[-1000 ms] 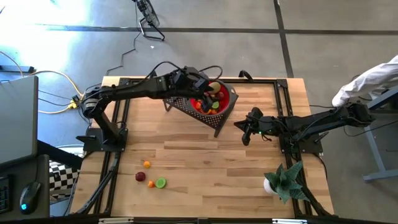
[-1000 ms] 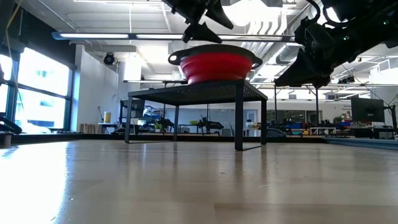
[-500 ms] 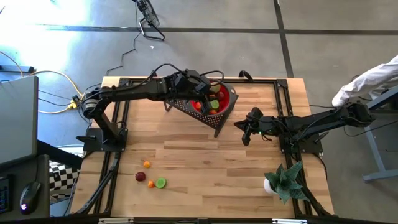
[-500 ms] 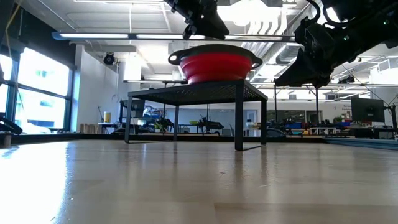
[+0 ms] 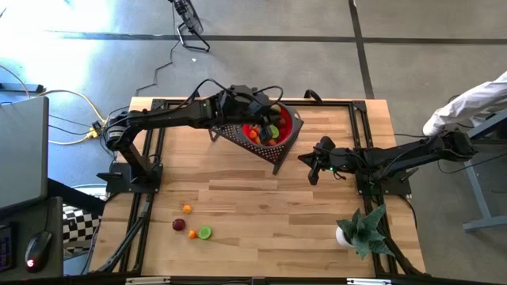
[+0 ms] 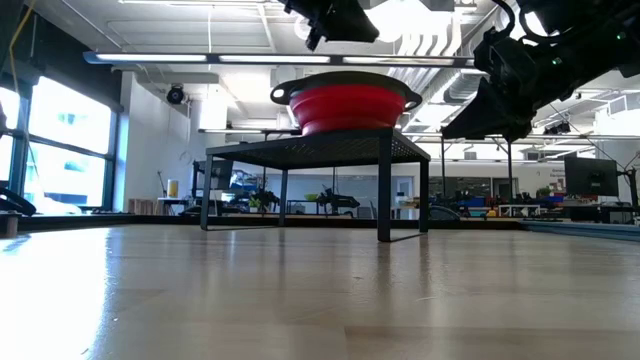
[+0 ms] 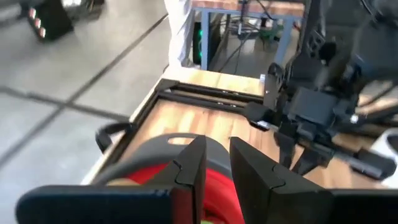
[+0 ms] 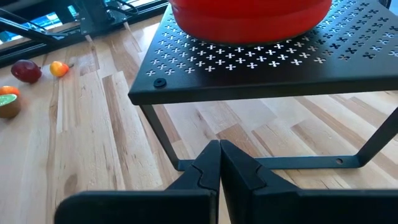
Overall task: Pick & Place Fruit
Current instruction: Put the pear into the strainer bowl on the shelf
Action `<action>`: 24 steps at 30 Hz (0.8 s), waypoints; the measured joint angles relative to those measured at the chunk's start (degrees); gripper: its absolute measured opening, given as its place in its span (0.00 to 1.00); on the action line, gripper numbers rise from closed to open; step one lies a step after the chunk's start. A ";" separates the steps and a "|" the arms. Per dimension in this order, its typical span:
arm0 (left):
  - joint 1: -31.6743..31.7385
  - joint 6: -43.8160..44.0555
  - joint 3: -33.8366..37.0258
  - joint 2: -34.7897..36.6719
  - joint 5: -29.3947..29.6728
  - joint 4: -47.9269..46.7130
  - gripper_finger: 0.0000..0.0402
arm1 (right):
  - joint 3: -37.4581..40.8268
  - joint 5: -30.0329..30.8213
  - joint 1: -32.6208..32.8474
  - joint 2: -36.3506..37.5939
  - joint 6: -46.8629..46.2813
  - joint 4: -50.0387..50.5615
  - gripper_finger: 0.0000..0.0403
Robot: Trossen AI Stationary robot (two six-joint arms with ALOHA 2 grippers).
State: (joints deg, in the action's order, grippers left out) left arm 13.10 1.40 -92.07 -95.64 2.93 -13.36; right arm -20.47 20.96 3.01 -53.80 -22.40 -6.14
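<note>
Fruit [image 5: 268, 131]: most of the small toy pieces sit piled in the red bowl [image 5: 295, 127], red, orange, green and yellow mixed. Bowl rests on a black perforated metal stand [image 5: 238, 136] at the far middle of the wooden table [image 5: 261, 206]. Four more pieces lie loose on the table near the front left: small orange one [image 5: 187, 209], dark red one [image 5: 179, 225], tiny orange one [image 5: 192, 233] and a green cut-faced one [image 5: 205, 233], the last three close together, well apart from the bowl.

Left gripper [image 5: 264, 108] hangs over the bowl's far-left edge, above the pile; low view has it clear above the rim. In the left wrist view its fingers [image 7: 189, 171] stand nearly together with a narrow gap showing. No fruit is pinched there, tips are in full view.

Right gripper [image 5: 311, 169] waits beside the stand's right end, low over the table, clenched with nothing between the fingers; its wrist view shows the fingers pressed together facing the stand's legs.

Spiky green plant in a white pot [image 5: 358, 229] at the front right corner. White sleeve of a person [image 5: 467, 104] at the right edge, off the table.
</note>
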 joint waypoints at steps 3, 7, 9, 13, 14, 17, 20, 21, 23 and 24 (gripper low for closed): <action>0.00 -5.96 0.00 -0.02 -0.88 0.37 0.17 | 0.00 0.10 0.00 0.00 -1.67 0.00 0.01; 0.00 -8.96 0.00 -0.02 -3.06 -0.93 0.17 | 0.00 0.10 0.00 0.00 -3.70 -0.04 0.01; 0.00 -8.85 0.00 -0.02 -4.10 -2.63 0.17 | 0.00 0.34 0.00 0.00 -4.83 -0.04 0.01; 0.11 -7.66 0.86 1.59 -5.47 -6.78 0.17 | 0.00 2.79 0.00 0.00 -6.39 -0.05 0.01; -0.02 -7.62 1.75 2.67 -5.62 -6.22 0.17 | 0.00 3.72 0.00 0.00 -6.37 -0.11 0.01; 0.00 -7.60 6.31 7.21 -5.87 -5.80 0.17 | -0.02 6.08 0.00 0.02 -6.34 -0.24 0.01; 0.00 -7.12 13.40 13.35 -5.89 -4.62 0.17 | -0.04 7.61 0.00 0.02 -6.35 -0.34 0.01; -0.02 -6.95 16.06 15.64 -6.13 -3.18 0.17 | -0.04 7.63 0.00 0.01 -6.36 -0.39 0.01; -0.02 -5.92 21.69 21.05 -6.67 -0.92 0.17 | -0.04 7.61 0.00 0.01 -6.36 -0.57 0.01; -0.11 -5.19 24.16 23.47 -6.70 0.25 0.17 | -0.04 7.54 0.00 0.02 -6.39 -0.67 0.01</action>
State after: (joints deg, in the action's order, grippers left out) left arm 13.00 -3.79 -67.91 -72.17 -3.77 -13.12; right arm -20.51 28.50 3.01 -53.79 -28.78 -6.80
